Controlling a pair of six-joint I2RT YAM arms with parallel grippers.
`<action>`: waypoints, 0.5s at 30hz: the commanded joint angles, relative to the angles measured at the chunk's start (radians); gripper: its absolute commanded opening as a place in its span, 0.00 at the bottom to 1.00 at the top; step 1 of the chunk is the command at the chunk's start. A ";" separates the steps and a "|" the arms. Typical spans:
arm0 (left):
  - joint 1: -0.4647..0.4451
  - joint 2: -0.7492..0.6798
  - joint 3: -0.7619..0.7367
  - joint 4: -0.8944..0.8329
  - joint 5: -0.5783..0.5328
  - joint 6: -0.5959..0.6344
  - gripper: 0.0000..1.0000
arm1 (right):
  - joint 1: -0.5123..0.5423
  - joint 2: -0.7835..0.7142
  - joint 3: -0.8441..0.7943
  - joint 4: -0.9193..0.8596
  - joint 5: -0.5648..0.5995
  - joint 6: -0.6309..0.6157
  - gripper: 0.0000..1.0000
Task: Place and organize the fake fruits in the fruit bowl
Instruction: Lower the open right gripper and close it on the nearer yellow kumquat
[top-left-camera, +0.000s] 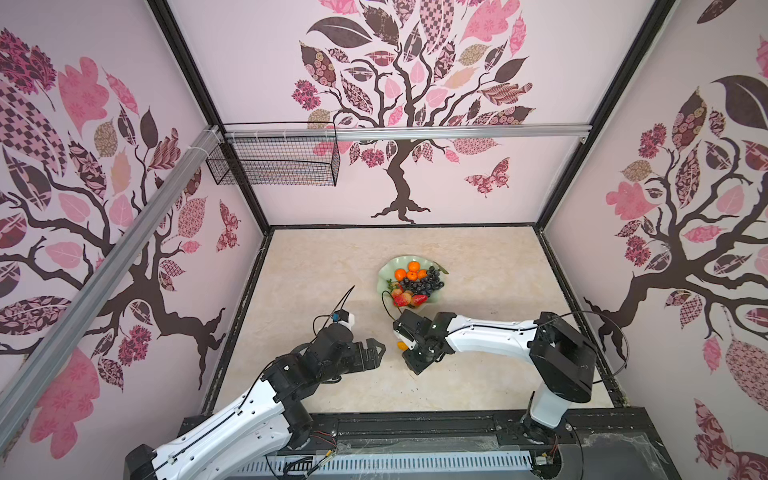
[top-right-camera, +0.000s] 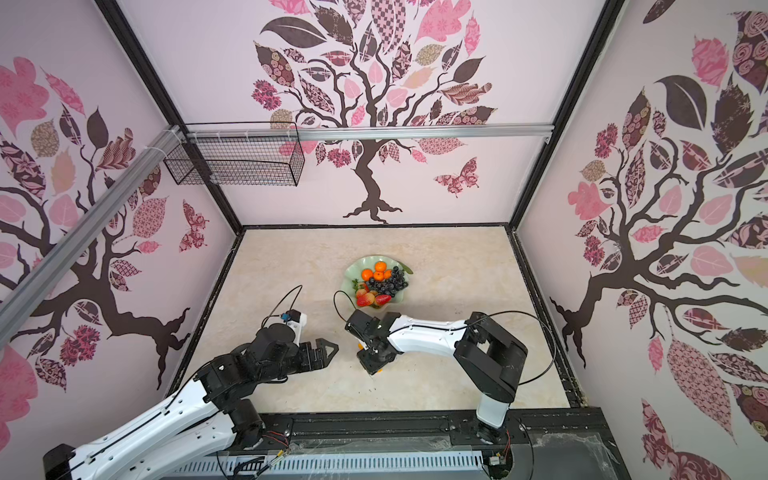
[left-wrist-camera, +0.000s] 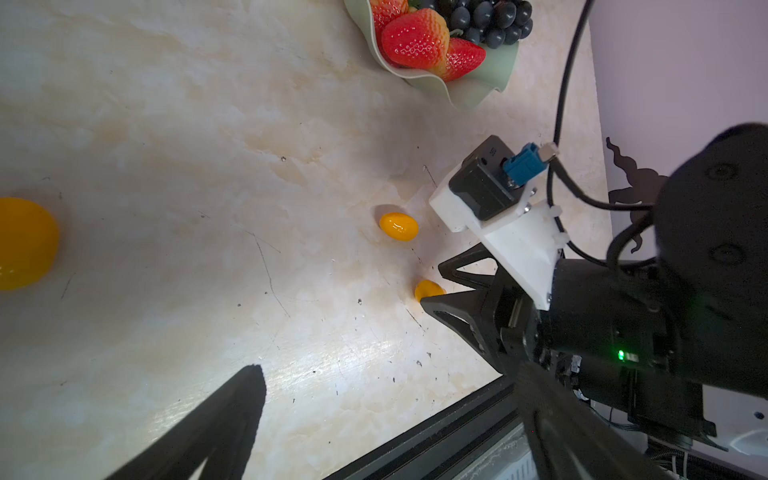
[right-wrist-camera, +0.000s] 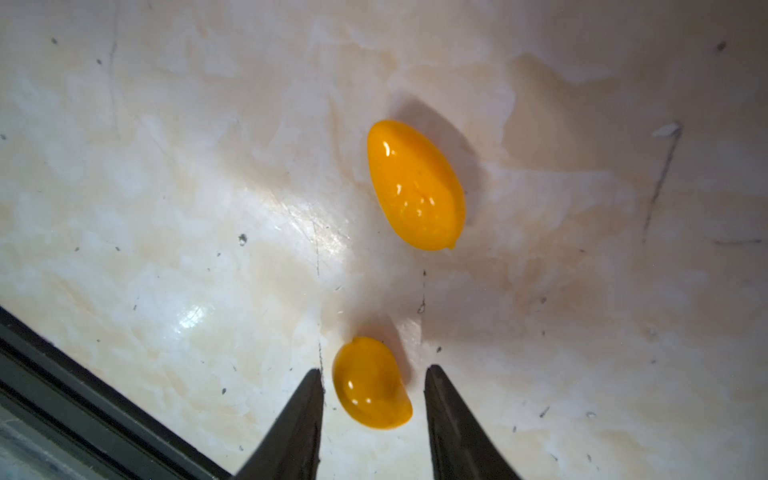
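Right wrist view: the right arm's jaws stand open astride a small yellow-orange oval (right-wrist-camera: 370, 384) lying on the marbled tabletop (right-wrist-camera: 166, 208). A sliver of bare surface shows between the fruit and each dark fingertip (right-wrist-camera: 309, 399), so nothing is gripped. A larger yellow-orange oval (right-wrist-camera: 415, 185) lies near it, ahead of the fingertips, the two fruits apart. In both top views the right arm (top-left-camera: 490, 332) reaches in from the right to the middle of the tabletop. Its wrist is bent down over the pair, and only slivers of orange peek out beside the black wrist. Just beyond, toward the far side, sits the fruit bowl (top-left-camera: 388, 268) — pale green with a wavy rim — carrying oranges (top-left-camera: 411, 270) at its far side, a dark grape bunch (top-left-camera: 426, 283) on the right and red strawberries (top-left-camera: 415, 300) at its near edge. The left arm (top-left-camera: 257, 403) comes in from the near left. The left arm's jaws appear in the left wrist view as two dark fingers (left-wrist-camera: 232, 415) spread well apart with nothing between them — open, and pointing toward the right arm. A third yellow-orange fruit (left-wrist-camera: 23, 243), blurred, shows at the edge of that view on the tabletop.
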 joint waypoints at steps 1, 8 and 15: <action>-0.002 -0.013 -0.017 0.009 -0.019 0.008 0.98 | 0.008 0.041 0.033 -0.030 -0.015 -0.005 0.43; -0.003 0.015 0.006 0.015 -0.015 0.018 0.98 | 0.020 0.080 0.036 -0.044 0.015 0.005 0.40; -0.003 0.033 0.012 0.038 -0.006 0.024 0.98 | 0.022 0.085 0.031 -0.051 0.031 0.011 0.33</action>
